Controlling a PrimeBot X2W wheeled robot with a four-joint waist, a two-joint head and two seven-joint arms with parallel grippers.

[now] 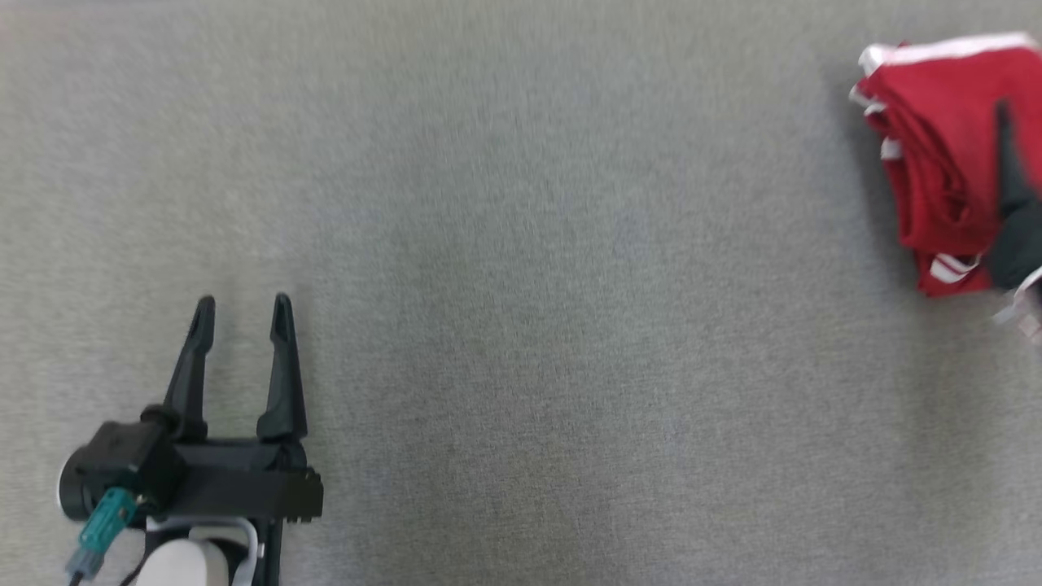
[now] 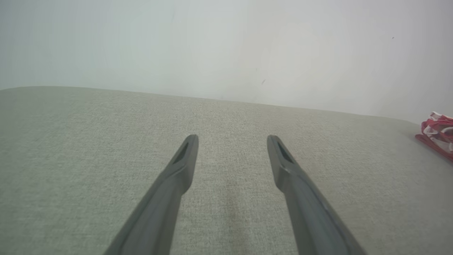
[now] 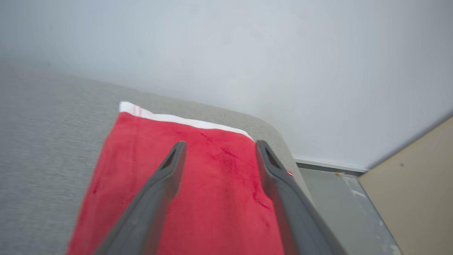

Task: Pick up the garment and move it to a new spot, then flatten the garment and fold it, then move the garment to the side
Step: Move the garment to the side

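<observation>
Garment (image 3: pixel 212 198), red with white trim, lies folded right under the right gripper (image 3: pixel 219 144), whose fingers are spread wide over the cloth. It's parked at the far right end of the grey fabric surface (image 1: pixel 521 325). Left gripper (image 1: pixel 242 305) hovers well apart at lower left, fingers spread too.
</observation>
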